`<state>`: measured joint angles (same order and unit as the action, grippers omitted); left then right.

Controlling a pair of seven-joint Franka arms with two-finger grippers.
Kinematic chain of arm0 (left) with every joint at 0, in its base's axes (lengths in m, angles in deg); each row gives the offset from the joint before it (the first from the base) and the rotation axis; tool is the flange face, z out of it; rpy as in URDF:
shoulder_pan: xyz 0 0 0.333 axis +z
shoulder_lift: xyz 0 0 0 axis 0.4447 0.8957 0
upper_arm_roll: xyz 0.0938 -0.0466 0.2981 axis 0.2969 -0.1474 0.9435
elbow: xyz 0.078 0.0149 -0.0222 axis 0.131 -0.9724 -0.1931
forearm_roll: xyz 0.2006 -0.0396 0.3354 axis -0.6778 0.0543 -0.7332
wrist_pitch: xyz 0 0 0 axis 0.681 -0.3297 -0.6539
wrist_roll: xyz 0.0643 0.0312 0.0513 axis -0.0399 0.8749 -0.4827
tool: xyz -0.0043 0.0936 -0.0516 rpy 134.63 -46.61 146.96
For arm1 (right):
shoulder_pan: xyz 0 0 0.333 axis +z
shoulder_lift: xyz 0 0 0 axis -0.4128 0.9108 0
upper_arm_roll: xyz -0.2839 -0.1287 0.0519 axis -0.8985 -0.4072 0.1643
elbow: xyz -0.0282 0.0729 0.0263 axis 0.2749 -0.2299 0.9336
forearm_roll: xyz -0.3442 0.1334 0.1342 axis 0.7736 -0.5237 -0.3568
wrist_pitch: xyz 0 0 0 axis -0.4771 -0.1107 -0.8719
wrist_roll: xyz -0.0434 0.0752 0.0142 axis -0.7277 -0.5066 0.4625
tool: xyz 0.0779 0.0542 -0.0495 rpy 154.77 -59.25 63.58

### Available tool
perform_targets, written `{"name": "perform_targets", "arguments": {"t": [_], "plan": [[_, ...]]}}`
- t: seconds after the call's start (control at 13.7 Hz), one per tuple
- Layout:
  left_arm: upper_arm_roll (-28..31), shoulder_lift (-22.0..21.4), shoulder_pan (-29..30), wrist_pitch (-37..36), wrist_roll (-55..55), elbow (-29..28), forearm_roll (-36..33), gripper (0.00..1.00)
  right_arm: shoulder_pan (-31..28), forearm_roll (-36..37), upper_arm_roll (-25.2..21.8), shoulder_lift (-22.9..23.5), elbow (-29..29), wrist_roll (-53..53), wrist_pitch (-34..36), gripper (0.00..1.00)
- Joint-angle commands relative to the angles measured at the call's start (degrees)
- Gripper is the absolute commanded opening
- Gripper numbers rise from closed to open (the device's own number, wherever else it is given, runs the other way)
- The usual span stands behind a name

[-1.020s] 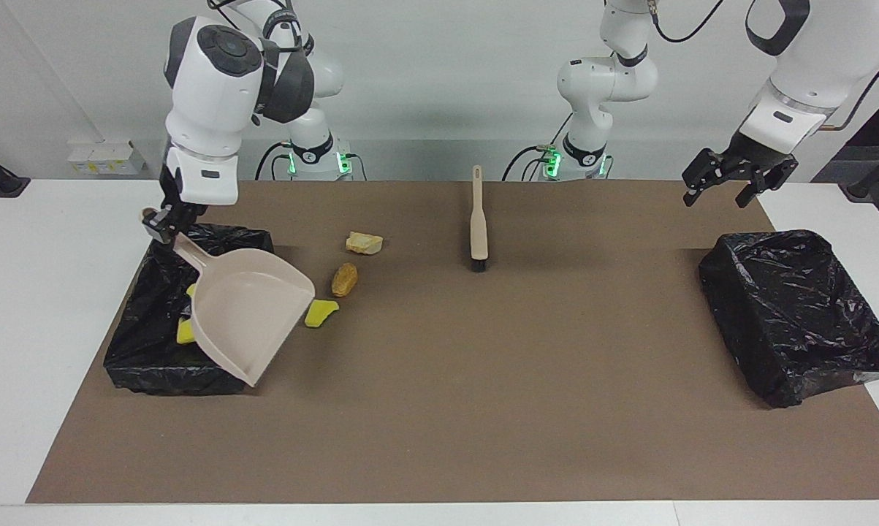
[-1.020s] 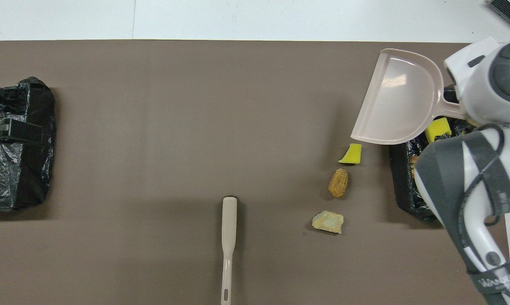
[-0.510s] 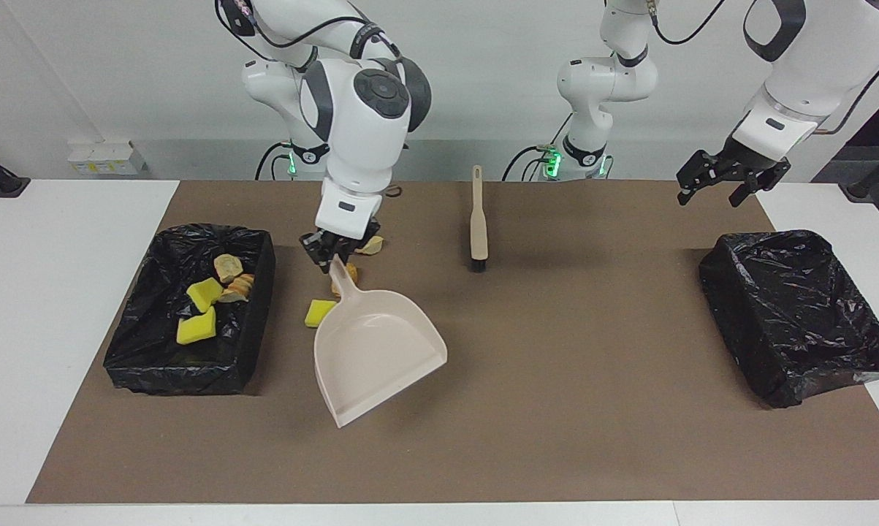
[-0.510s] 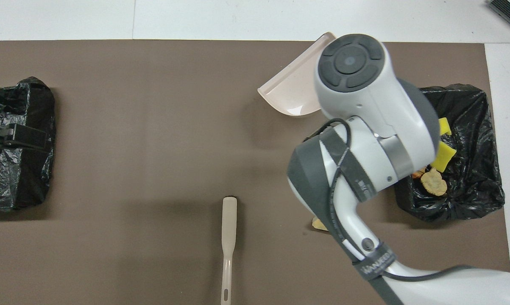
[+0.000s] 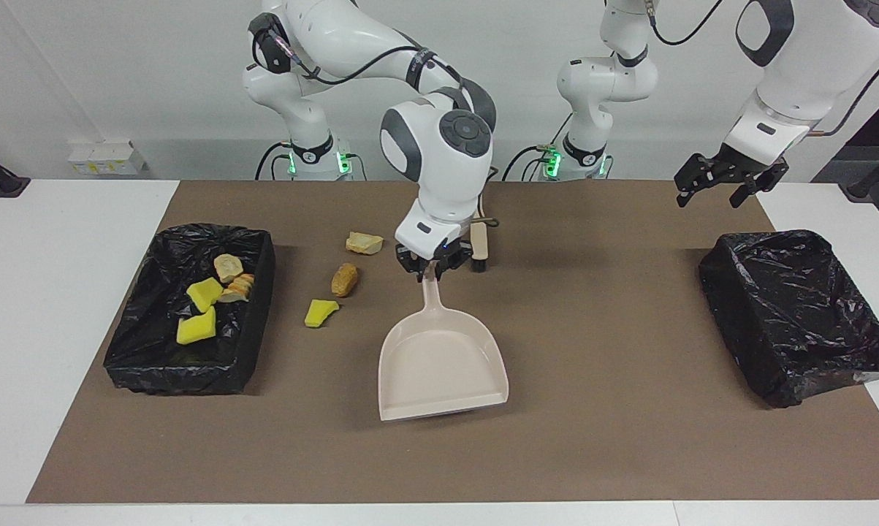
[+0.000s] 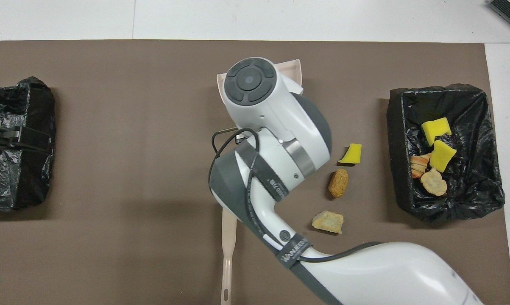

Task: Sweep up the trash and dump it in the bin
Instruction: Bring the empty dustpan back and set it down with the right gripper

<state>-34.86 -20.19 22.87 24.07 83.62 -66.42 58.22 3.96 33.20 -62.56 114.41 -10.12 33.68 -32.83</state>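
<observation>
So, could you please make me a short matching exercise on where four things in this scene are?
Things:
1. dustpan
2. brush
3. yellow chunk on the mat
4. left gripper

Places or states:
A. open, up in the air near the empty bin
B. lying between the two arm bases, partly hidden by the right arm
C. held by its handle in the right gripper
D. beside the bin that holds trash, just outside it

Pairs: 1-C, 2-B, 3-D, 4-A
</observation>
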Motion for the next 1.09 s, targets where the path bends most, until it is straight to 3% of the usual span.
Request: {"name": "perform_targets", "arguments": {"t": [0.0,0.36,1.02], "plan": [[0.36,-1.01,-0.78,1.03,0.11,-1.47,-1.43,1.00,2.95,-1.29,0.19,4.00,2.99,-6.43,-2.98,0.00],[0.36,-1.54,-0.77,1.73,0.11,-2.44,-1.43,1.00,4.62,-5.68,1.25,4.62,2.11,-11.54,-5.98,0.00],[0.36,-2.51,-0.77,3.04,0.11,-4.29,-1.43,1.00,5.68,-6.39,1.25,4.98,-2.19,-13.12,-10.63,0.00]]}}
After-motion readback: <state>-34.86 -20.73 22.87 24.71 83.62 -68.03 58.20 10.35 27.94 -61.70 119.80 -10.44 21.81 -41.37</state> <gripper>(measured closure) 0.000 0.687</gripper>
